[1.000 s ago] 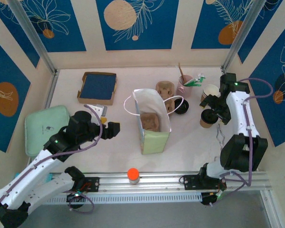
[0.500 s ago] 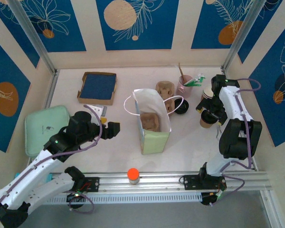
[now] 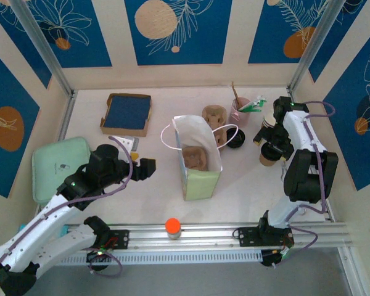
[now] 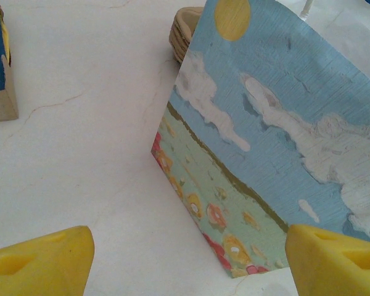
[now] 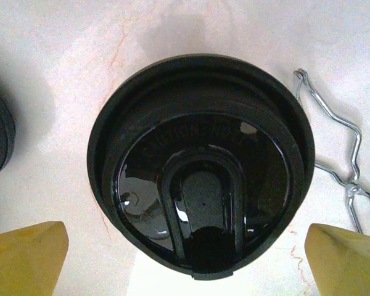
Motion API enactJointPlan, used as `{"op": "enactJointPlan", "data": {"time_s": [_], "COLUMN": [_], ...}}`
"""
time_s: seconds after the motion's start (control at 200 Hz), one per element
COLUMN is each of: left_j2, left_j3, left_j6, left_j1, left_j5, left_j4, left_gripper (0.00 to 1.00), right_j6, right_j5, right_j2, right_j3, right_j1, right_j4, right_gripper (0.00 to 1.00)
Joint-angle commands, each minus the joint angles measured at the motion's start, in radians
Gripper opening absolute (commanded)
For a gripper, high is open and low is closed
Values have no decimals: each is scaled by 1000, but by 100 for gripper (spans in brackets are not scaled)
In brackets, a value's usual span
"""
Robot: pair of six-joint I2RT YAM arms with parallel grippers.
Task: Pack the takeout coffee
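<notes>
Early stage: brown paper coffee cup with black lid (image 3: 269,154) sits unpacked at right, right gripper (image 5: 185,259) spread wide above it, gripping nothing; left gripper (image 4: 185,259) spread too, just left of the open printed paper bag (image 3: 202,184) at centre, brown pulp carrier (image 3: 196,158) already inside.

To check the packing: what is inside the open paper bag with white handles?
A brown moulded-pulp cup carrier sits inside the printed paper bag. The bag's bottom under it is hidden.

One bag (image 3: 197,161), one lidded cup (image 5: 200,166), one box (image 3: 127,113).
</notes>
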Motion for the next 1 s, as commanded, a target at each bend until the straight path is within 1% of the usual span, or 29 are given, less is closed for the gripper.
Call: {"op": "enactJointPlan", "data": {"time_s": [0.0,0.295,0.991], "left_j2": [-10,-7,-2], "left_j3": [-4,-5,1], "left_j6": [8,10,25], "left_j1": [2,3,3], "left_j5": [-8,-12,-22], "left_j4": [7,5,-2], "left_gripper": [81,81,81], "right_j6": [-18,-35,-55], "right_j5": [-26,-24,-29], "right_j2": [22,32,103], "right_j3": [1,-19,-26], "right_j1": [-11,-30,-28], "right_j4": [8,42,94], "right_gripper": [99,99,100]}}
